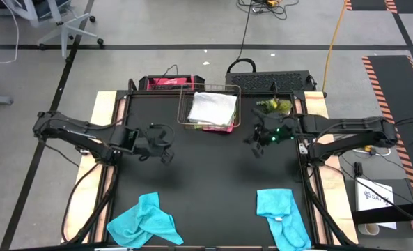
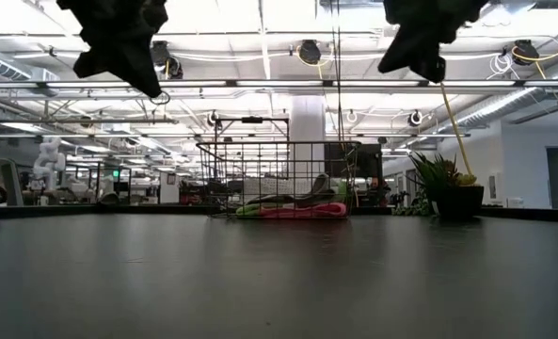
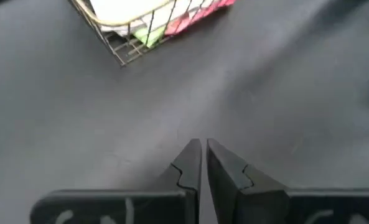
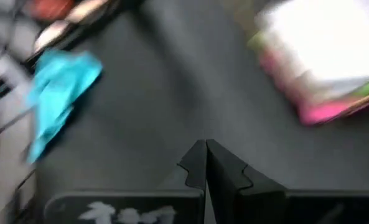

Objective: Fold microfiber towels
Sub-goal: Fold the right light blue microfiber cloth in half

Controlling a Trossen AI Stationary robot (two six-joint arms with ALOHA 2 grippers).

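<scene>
2 turquoise towels [image 1: 145, 219] [image 1: 281, 213] crumpled (near table's front edge).

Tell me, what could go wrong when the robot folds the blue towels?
Both turquoise towels lie crumpled at the table's front edge, so a tug might drag one off. The left tool and right tool hang empty near the wire basket; a careless swing might bump it.

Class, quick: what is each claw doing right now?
Left claw: closed, holding nothing, above the bare table.
Right claw: closed, holding nothing.
</scene>
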